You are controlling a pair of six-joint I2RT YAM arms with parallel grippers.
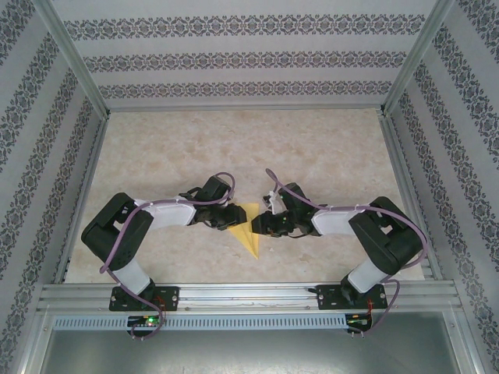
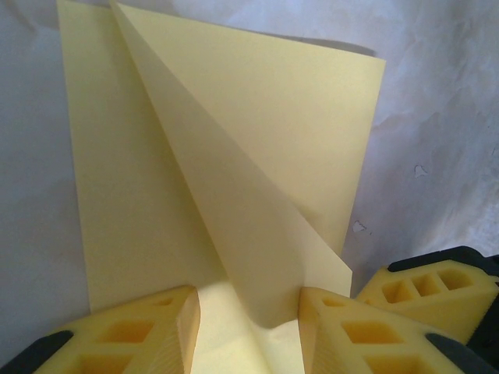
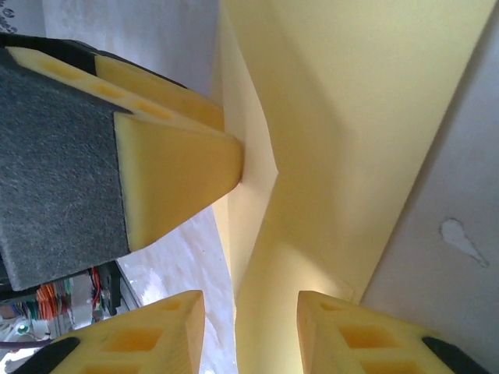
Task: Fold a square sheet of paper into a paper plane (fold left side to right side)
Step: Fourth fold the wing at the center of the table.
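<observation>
The pale-yellow sheet of paper (image 1: 249,231) lies mid-table between the two grippers, folded into a narrow triangle like a paper plane with its tip toward the near edge. My left gripper (image 1: 231,218) is at the paper's left edge and my right gripper (image 1: 263,224) at its right edge. In the left wrist view the paper (image 2: 234,156) shows a raised diagonal flap that runs down between the left gripper's (image 2: 249,335) spread jaws. In the right wrist view a raised fold of the paper (image 3: 351,117) passes between the right gripper's (image 3: 249,335) parted jaws. A left gripper finger (image 3: 179,171) touches the paper's edge there.
The marbled tabletop (image 1: 234,148) is boxed in by patterned walls (image 1: 234,58) at the back and both sides. An aluminium rail (image 1: 249,292) carries the arm bases along the near edge. A right gripper finger (image 2: 429,288) sits close beside the left gripper.
</observation>
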